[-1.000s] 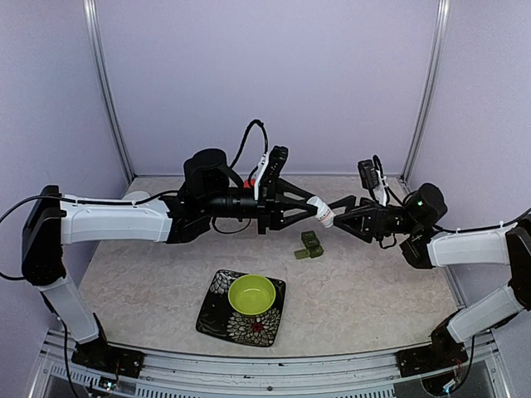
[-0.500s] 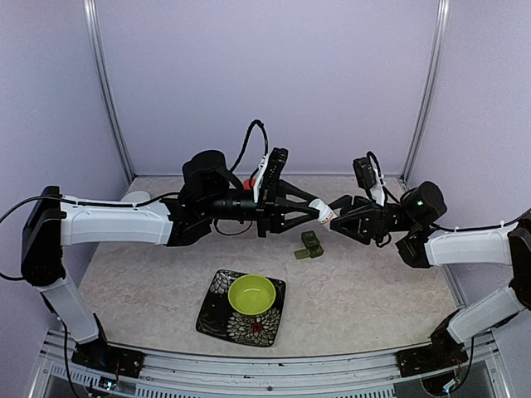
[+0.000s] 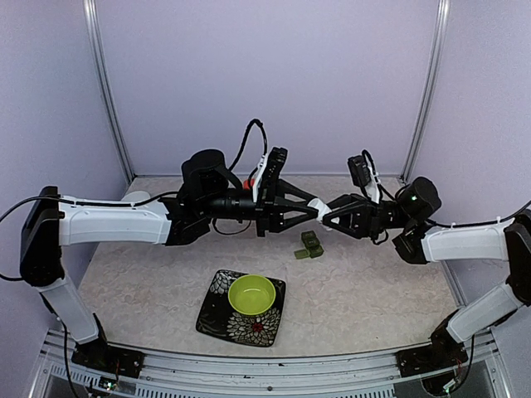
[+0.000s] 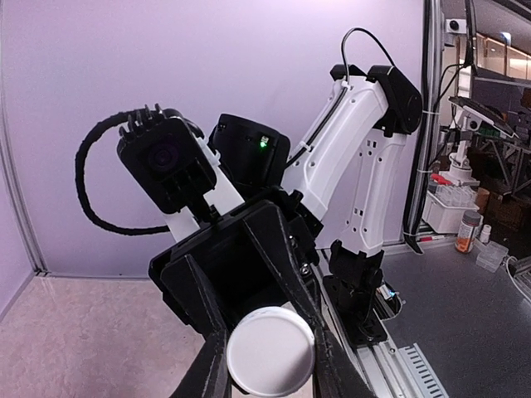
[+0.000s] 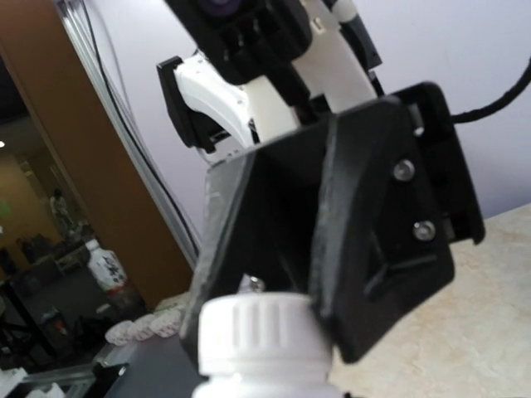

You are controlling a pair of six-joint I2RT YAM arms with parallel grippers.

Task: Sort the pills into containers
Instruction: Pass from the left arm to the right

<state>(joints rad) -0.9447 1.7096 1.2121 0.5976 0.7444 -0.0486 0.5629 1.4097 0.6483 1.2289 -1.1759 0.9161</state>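
Observation:
A white pill bottle (image 3: 319, 209) hangs in mid-air between the two arms, above the table. My left gripper (image 3: 313, 206) is shut on its ribbed white cap (image 5: 267, 325), whose flat top (image 4: 270, 350) faces the left wrist camera. My right gripper (image 3: 327, 213) reaches in from the right, its fingers closed around the bottle's other end. The right wrist view does not show its own fingers. The containers, a dark green pillbox (image 3: 309, 245), lie on the table just below the bottle. No pills are in view.
A lime-green bowl (image 3: 251, 293) sits on a black flowered plate (image 3: 217, 317) near the front middle. Something red (image 3: 249, 182) shows partly behind the left arm. Purple walls enclose the table at the back and sides.
My right gripper has moved left onto the bottle, and its fingers have narrowed from a wide spread to a grip. The left gripper and bottle have barely moved.

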